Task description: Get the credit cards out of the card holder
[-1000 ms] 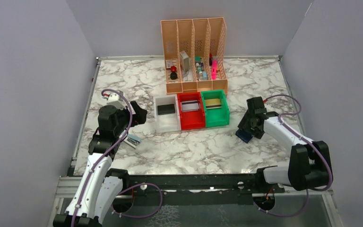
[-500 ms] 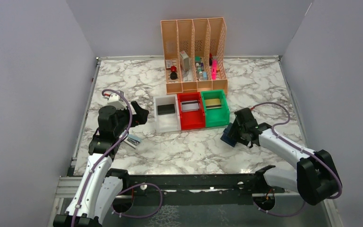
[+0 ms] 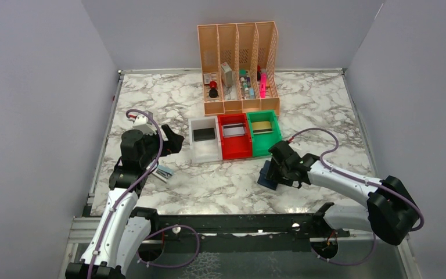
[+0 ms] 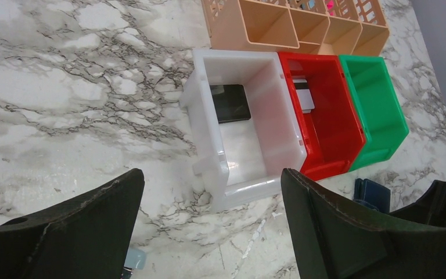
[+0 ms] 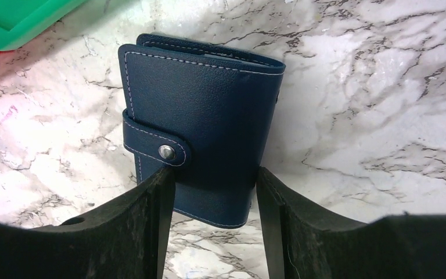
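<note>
The card holder (image 5: 203, 110) is a dark navy wallet, folded shut with its snap strap fastened. My right gripper (image 5: 215, 174) is part open, its fingertips pressing on the card holder's top face. In the top view the card holder (image 3: 266, 174) is just in front of the green bin, with the right gripper (image 3: 276, 168) on it. A black card (image 3: 204, 134) lies in the white bin, a silver-grey card (image 3: 234, 131) in the red bin and a gold card (image 3: 261, 126) in the green bin. My left gripper (image 3: 171, 141) is open and empty, left of the white bin (image 4: 255, 145).
The white, red (image 3: 235, 145) and green (image 3: 266, 139) bins stand side by side mid-table. A tall orange slotted rack (image 3: 238, 67) with small items stands behind them. A small grey-blue object (image 3: 164, 172) lies by the left arm.
My right gripper has slid the card holder leftward, from the right side of the table to just in front of the green bin. The left arm has not moved.
</note>
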Tool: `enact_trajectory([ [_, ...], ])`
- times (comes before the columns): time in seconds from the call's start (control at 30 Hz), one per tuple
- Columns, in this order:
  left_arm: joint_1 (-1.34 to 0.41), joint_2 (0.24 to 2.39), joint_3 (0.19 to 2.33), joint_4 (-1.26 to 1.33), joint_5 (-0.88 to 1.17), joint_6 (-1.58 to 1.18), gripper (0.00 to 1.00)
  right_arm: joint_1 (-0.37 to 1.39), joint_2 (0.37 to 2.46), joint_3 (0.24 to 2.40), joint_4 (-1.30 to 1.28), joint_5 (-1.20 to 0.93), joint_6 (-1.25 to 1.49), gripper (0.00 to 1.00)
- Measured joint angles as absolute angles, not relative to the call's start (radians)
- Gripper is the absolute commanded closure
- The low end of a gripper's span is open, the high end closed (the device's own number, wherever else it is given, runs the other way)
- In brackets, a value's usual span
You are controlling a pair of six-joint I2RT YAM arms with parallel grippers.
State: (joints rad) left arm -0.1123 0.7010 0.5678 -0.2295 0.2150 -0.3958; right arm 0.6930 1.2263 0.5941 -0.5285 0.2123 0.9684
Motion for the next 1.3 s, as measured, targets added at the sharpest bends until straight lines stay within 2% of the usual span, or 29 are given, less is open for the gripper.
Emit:
enact_trajectory([
  [0.47,-0.112,0.744,0.568,-0.229,0.253,-0.396,0.14,0.802,1.208,0.588,-0.545,0.163,0.929,0.44],
  [0.77,-0.112,0.801,0.569,-0.229,0.347,-0.393,0.2,0.887,1.221,0.587,-0.493,0.135,0.852,0.43],
  [0.93,-0.112,0.855,0.583,-0.225,0.432,-0.377,0.24,0.925,1.234,0.61,-0.469,0.124,0.801,0.4],
  [1.03,-0.121,0.884,0.585,-0.225,0.494,-0.369,0.24,0.941,1.218,0.654,-0.484,0.133,0.778,0.3],
  [1.13,-0.173,0.904,0.596,-0.221,0.531,-0.371,0.22,0.95,1.095,0.689,-0.515,0.208,0.796,0.18],
  [1.27,-0.371,0.9,0.611,-0.206,0.494,-0.394,0.22,0.955,0.892,0.672,-0.483,0.335,0.829,0.01],
  [1.3,-0.437,0.896,0.611,-0.201,0.463,-0.406,0.22,0.954,0.856,0.649,-0.447,0.364,0.834,0.0],
])
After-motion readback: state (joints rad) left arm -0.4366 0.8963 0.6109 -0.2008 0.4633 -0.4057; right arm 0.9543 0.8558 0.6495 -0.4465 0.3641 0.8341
